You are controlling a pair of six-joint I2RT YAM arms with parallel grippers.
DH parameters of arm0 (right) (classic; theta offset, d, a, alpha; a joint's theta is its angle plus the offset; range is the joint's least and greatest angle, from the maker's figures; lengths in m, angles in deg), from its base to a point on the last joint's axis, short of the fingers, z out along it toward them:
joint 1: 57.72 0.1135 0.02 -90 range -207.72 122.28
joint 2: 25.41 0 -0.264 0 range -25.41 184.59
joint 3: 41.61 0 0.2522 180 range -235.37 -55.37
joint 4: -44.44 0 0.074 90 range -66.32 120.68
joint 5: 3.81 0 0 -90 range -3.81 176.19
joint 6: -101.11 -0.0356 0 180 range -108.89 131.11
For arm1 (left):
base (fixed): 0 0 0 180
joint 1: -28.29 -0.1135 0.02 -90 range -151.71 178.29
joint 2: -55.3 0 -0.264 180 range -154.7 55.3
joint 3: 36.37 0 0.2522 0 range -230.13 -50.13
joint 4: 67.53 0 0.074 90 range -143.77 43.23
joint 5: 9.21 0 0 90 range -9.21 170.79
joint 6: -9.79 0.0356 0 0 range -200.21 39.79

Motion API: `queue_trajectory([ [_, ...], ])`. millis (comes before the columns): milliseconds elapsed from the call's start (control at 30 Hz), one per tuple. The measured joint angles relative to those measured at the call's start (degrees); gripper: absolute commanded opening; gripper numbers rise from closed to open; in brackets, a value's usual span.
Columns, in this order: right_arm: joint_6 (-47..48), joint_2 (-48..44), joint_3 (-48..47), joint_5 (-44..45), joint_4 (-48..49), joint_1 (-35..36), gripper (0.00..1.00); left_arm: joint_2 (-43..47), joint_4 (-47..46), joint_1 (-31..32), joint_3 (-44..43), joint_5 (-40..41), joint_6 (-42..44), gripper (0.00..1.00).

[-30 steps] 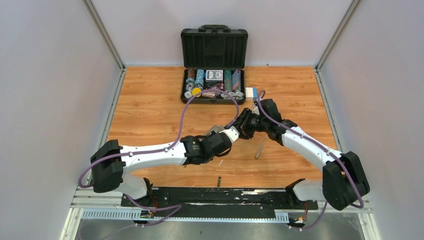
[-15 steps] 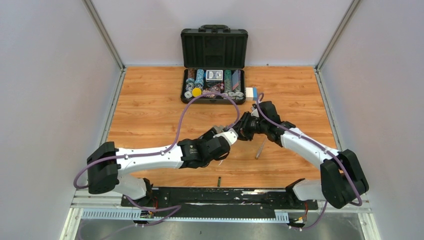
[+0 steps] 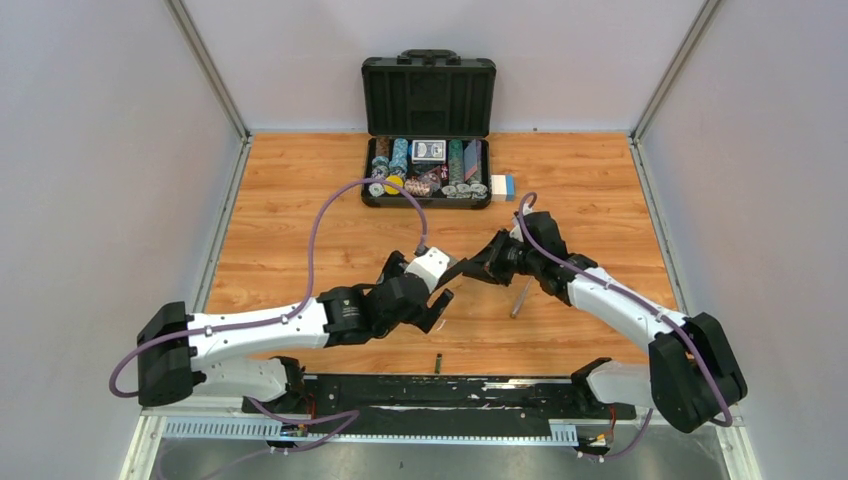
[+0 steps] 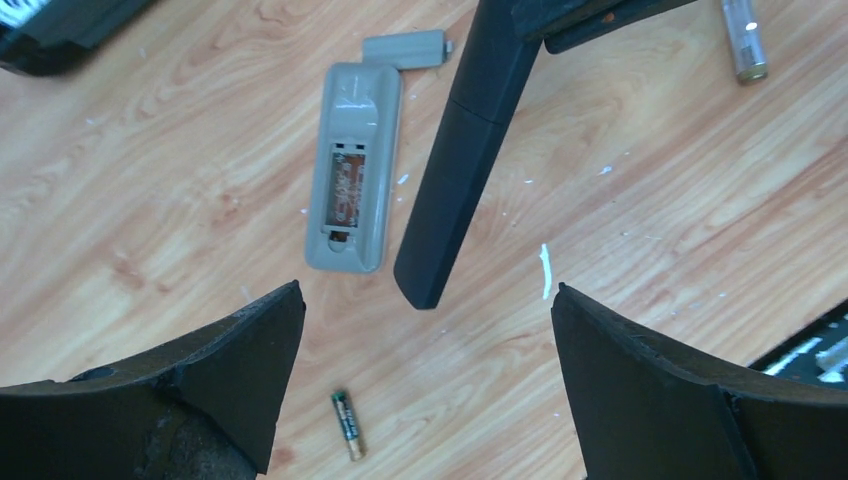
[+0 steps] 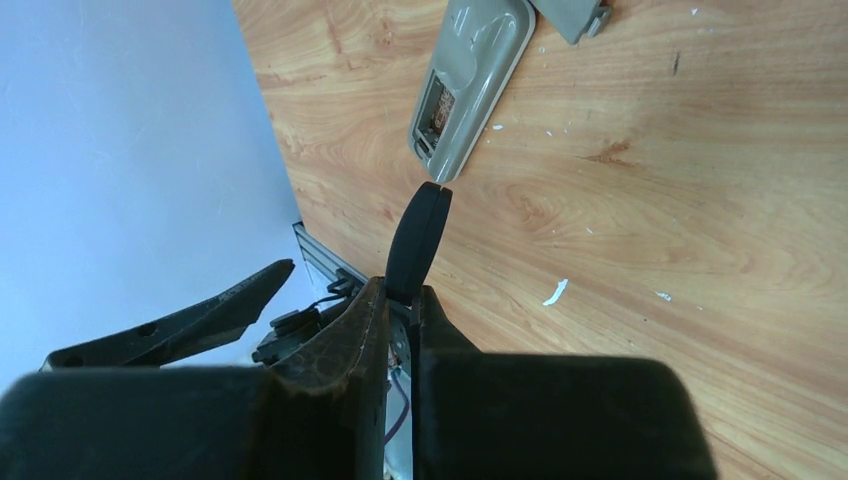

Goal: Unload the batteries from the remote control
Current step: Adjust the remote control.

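Your left gripper (image 4: 427, 320) has just let go, jaws wide and empty, as your right gripper (image 5: 400, 300) clamped shut on the black remote (image 5: 418, 235): handover done, unloading can proceed.

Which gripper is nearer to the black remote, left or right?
Right. The right gripper has its fingers shut on one end of the black remote; the left gripper stands open, apart from its free end.

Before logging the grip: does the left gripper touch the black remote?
Apart. Left wrist view: bare table shows between the open left gripper and the black remote.
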State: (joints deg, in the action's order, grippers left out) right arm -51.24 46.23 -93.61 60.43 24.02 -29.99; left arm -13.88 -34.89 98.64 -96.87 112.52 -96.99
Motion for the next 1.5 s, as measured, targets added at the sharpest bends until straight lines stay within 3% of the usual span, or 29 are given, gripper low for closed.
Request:
queue_trajectory([
  [100,1.3,-0.1,0.1,0.7,0.4,0.0,0.00,2.7,-1.3,-2.6,2.3,-3.9,-3.1,1.00],
  [367,4.4,-3.2,5.4,0.7,5.6,0.0,0.00,11.2,-8.9,-17.6,10.3,-22.0,-13.7,1.00],
  [667,8.6,-10.5,9.4,-0.7,12.8,0.0,0.00,9.6,-23.2,-23.2,16.5,-40.2,-26.8,1.00],
  [967,12.6,-19.6,10.7,-1.4,16.7,0.0,0.00,13.0,-31.9,-30.0,22.8,-46.9,-34.5,1.00],
  [1400,12.3,-22.0,12.7,-3.4,21.9,0.0,0.00,8.2,-52.3,-31.9,26.6,-54.2,-45.2,1.00],
  [1500,11.5,-22.2,13.1,-3.8,23.4,0.0,0.00,7.4,-56.2,-32.0,27.5,-54.9,-47.4,0.90],
])
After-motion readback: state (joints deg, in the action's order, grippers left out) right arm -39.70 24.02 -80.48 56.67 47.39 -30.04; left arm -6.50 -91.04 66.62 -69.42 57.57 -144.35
